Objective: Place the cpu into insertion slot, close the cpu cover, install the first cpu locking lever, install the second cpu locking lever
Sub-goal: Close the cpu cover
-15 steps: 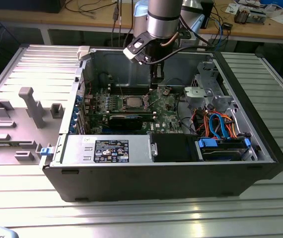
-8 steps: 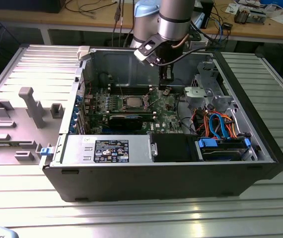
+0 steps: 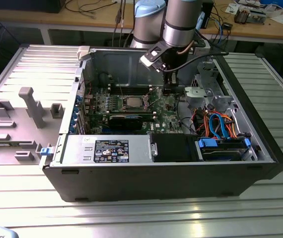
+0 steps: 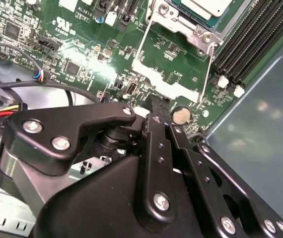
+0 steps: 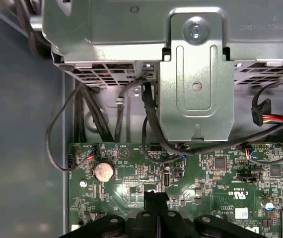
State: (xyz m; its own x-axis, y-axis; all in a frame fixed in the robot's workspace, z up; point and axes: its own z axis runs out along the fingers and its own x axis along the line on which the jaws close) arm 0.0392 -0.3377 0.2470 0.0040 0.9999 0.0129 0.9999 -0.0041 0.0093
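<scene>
**Asker:** What is the setting?

**Describer:** An open computer case [image 3: 131, 173] lies on its side on a ribbed metal table [image 3: 231, 215]. A green board [image 3: 167, 113] sits inside it. A grey robot arm reaches down into the case.

**Asker:** Where is the cpu?

**Describer:** The cpu [image 3: 133, 102] sits in the socket near the middle of the board, with its dull silver top bare. In the second wrist view it lies beside long black memory slots [image 4: 250, 39].

**Asker:** And the cpu cover?

**Describer:** In the second wrist view the cpu cover [image 4: 166, 79] is a thin grey frame. It stands open, off the chip, reaching from the socket toward the gripper. Green board shows through its window.

**Asker:** What about the gripper?

**Describer:** The gripper [image 3: 167, 90] hangs low over the board, to the exterior view's right of the socket and apart from the cpu. Its black fingers [image 5: 151, 198] are narrow, with the tips drawn together. They sit just beside a round coin battery [image 5: 104, 172]. I cannot tell whether they touch the board.
</scene>
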